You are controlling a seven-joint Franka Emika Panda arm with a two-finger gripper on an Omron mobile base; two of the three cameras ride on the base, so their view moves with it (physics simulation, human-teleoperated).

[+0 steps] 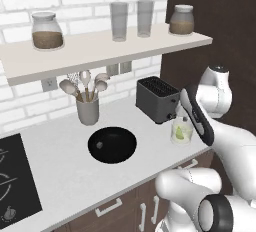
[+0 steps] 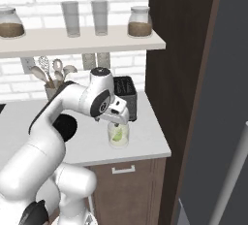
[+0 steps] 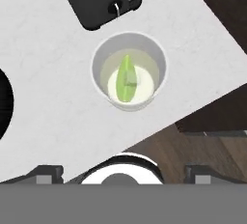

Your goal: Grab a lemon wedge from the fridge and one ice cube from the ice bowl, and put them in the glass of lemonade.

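Observation:
The glass of lemonade (image 3: 129, 71) stands on the white counter near its right front corner, just in front of the toaster. A yellow-green lemon wedge (image 3: 126, 79) lies inside it in the pale liquid. My gripper (image 3: 124, 172) hangs straight above the glass (image 2: 118, 135), open, with nothing between its fingers (image 3: 46, 172). To the left, the black ice bowl (image 1: 112, 144) sits on the counter with a small pale ice cube (image 1: 100, 145) in it. The grey fridge (image 2: 218, 73) rises at the far right.
A black toaster (image 1: 157, 98) stands behind the glass, and a grey utensil cup (image 1: 87, 108) stands behind the bowl. The shelf above (image 1: 100, 51) carries two tall glasses and two jars. Dark brown cabinet (image 2: 179, 49) walls off the right side. A cooktop (image 1: 15, 181) lies at left.

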